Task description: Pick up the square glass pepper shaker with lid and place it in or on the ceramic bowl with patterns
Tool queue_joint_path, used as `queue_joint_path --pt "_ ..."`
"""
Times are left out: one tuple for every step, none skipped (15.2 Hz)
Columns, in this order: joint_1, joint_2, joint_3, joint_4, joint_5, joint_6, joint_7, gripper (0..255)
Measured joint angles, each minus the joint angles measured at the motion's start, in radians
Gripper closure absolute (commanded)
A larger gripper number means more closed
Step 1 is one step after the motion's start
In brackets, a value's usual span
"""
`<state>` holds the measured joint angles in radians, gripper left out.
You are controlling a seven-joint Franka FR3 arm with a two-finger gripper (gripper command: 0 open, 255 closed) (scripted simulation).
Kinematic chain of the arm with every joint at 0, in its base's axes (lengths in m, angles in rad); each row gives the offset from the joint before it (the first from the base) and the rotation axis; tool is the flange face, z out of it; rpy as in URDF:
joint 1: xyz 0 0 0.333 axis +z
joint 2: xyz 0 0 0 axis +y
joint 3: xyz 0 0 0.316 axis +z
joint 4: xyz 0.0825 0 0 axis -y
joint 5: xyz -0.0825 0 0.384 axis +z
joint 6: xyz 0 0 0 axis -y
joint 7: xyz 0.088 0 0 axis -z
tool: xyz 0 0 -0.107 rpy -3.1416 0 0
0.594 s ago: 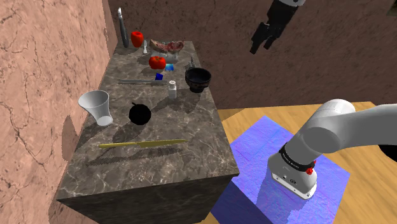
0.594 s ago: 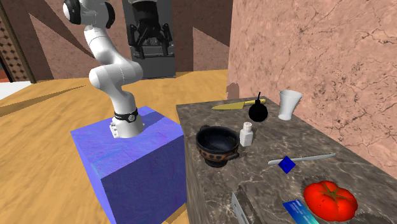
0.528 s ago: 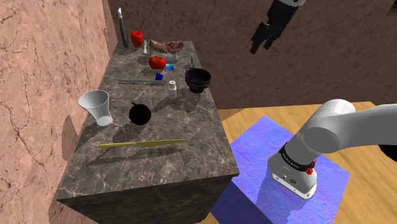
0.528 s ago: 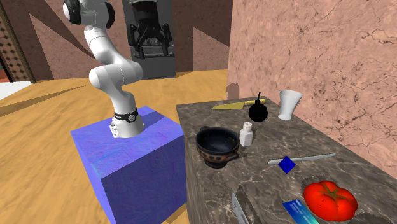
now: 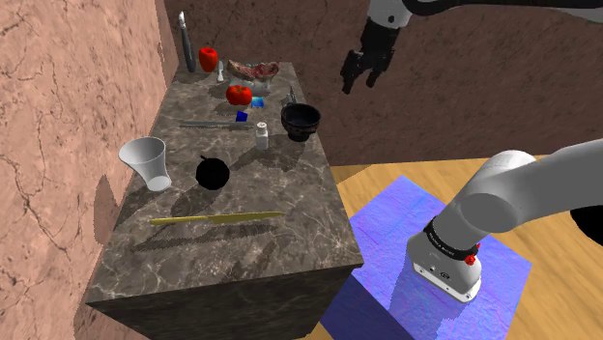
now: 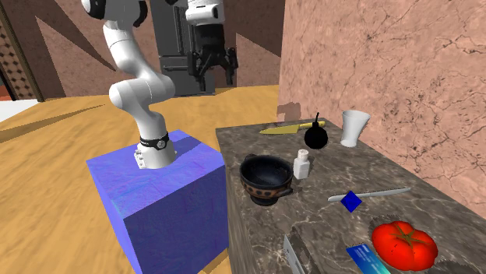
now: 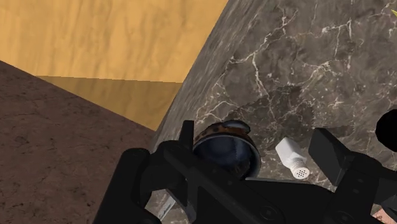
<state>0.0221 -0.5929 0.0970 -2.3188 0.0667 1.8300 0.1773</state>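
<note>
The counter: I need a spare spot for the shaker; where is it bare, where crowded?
The counter is barest at its end beyond the yellow knife. A second patch lies between that knife, the black round object and the white shaker. Past the dark bowl, around the tomato, it is crowded.

I read shaker plain white, dark dots on lid. Bowl black, orange-brown patterned band under rim. Counter dark grey, marbled, white veins. Tomato red, lower right of second exterior view. Cup white, round thing black, long blade yellow, small cube blue. Stand blue-violet. Floor tan wood grain. Wall pink-brown, cracked. Gripper all black.
</note>
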Motion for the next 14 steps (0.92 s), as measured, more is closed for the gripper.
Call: queue_joint_path --pt "0.000 0.040 0.011 0.019 0.003 0.014 0.017 0" --pt "0.002 0.071 0.024 0.026 0.008 0.032 0.037 0" --pt "0.002 0.105 0.036 0.041 0.011 0.045 0.056 0" --pt "0.003 0.141 0.047 0.055 0.013 0.059 0.075 0" --pt "0.004 0.182 0.060 0.071 0.014 0.077 0.095 0" --pt "0.005 0.218 0.072 0.079 0.016 0.099 0.116 0" --pt "0.006 0.256 0.083 0.103 0.015 0.106 0.136 0" --pt "0.006 0.294 0.092 0.125 0.014 0.116 0.154 0" --pt "0.008 0.331 0.103 0.145 0.012 0.126 0.175 0" --pt "0.008 0.372 0.109 0.171 0.009 0.135 0.191 0" --pt "0.009 0.411 0.118 0.195 0.005 0.142 0.211 0" --pt "0.010 0.445 0.124 0.213 0.001 0.151 0.227 0" --pt "0.012 0.489 0.131 0.237 -0.004 0.165 0.247 0" --pt "0.015 0.536 0.137 0.270 -0.012 0.171 0.266 0"
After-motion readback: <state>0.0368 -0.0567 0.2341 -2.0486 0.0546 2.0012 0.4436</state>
